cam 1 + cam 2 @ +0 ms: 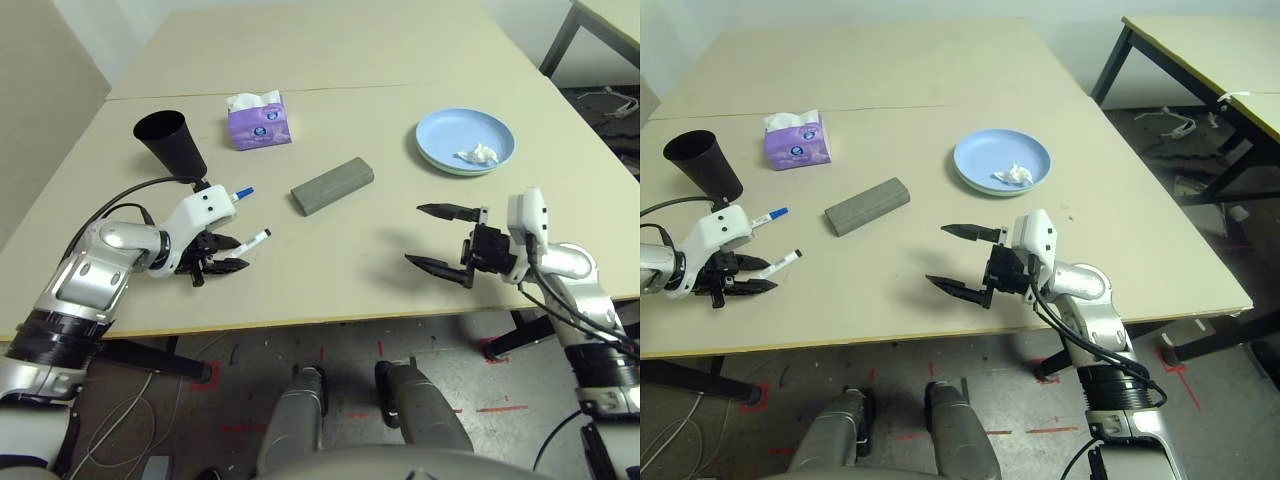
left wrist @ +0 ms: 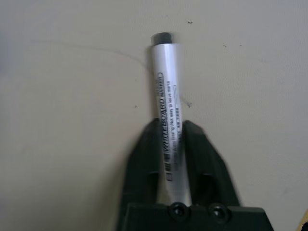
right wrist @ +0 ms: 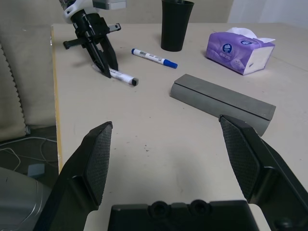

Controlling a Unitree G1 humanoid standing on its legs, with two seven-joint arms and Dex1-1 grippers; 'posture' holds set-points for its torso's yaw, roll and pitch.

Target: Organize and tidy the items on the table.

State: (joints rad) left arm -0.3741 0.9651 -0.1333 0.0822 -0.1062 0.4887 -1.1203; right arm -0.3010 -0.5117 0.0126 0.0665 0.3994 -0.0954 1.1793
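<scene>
The step in hand looks like gathering the pens: the left gripper (image 1: pixel 228 255) reaches down near the bench's (image 1: pixel 330 260) front left corner with its jaws pinching the black-capped whiteboard marker (image 2: pixel 168 120), whose barrel runs up between the two black fingers while its capped end lies on the bench surface. The blue-capped marker (image 3: pixel 155 57) lies just beyond it, close to the black cup (image 1: pixel 170 143), which stands upright near the left edge. The right gripper (image 1: pixel 962 259) hovers over the front right part of the bench, pointing toward the left arm, jaws spread wide and holding nothing.

The grey glasses case (image 1: pixel 332 185) rests closed in the middle of the bench, with a purple tissue pack (image 1: pixel 259 120) behind it toward the seam. Near the right edge the blue plate (image 1: pixel 466 139) sits on a green one, a white tissue wad (image 1: pixel 478 154) on it.

Next, the marker likely needs lifting clear of the surface and carrying to the cup, which calls for turning it upright enough to drop in without knocking the cup
</scene>
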